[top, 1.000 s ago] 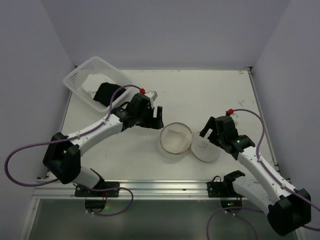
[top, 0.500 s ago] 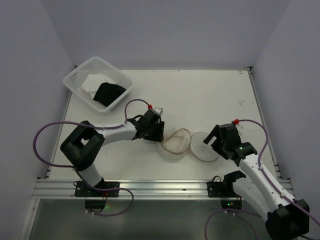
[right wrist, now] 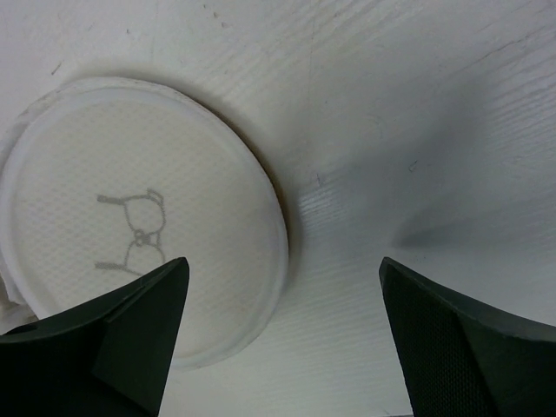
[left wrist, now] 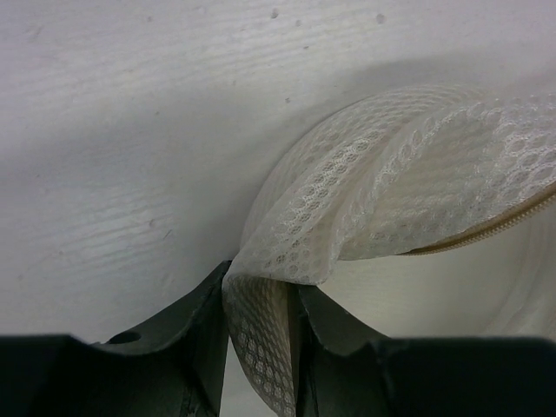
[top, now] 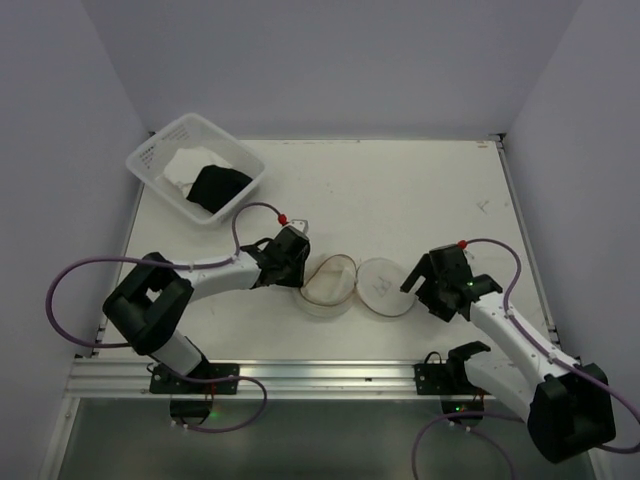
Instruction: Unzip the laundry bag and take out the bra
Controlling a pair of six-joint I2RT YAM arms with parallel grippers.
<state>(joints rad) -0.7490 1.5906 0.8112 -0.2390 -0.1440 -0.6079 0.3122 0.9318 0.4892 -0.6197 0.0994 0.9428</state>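
Nearest, the right claw (right wrist: 282, 265) is held spread wide and grips nothing. The round flat face (right wrist: 130, 226) of the laundry bag (top: 328, 283), marked with a small bra pictogram (right wrist: 132, 234), lies on the counter (top: 400, 190) just ahead of it and toward its left finger. Since half a second ago this claw has been carried slightly leftward.

The opened bag lies between the two claws, its pouch beside the flat face. Both parts have been dragged leftward across the counter since the earlier frame. The left claw (left wrist: 259, 295) is clenched on a fold of the bag's cream mesh wall, which bulges away from the fingers, and a stretch of zip (left wrist: 486, 228) is seen beyond them to the right. A second ago this claw was raised nearer the tub, apart from the bag.

Farthest, well beyond the left claw, the clear tub (top: 150, 150) holds a white cloth (top: 185, 165) and a black garment (top: 220, 185), possibly the bra, though the view is too coarse to confirm.
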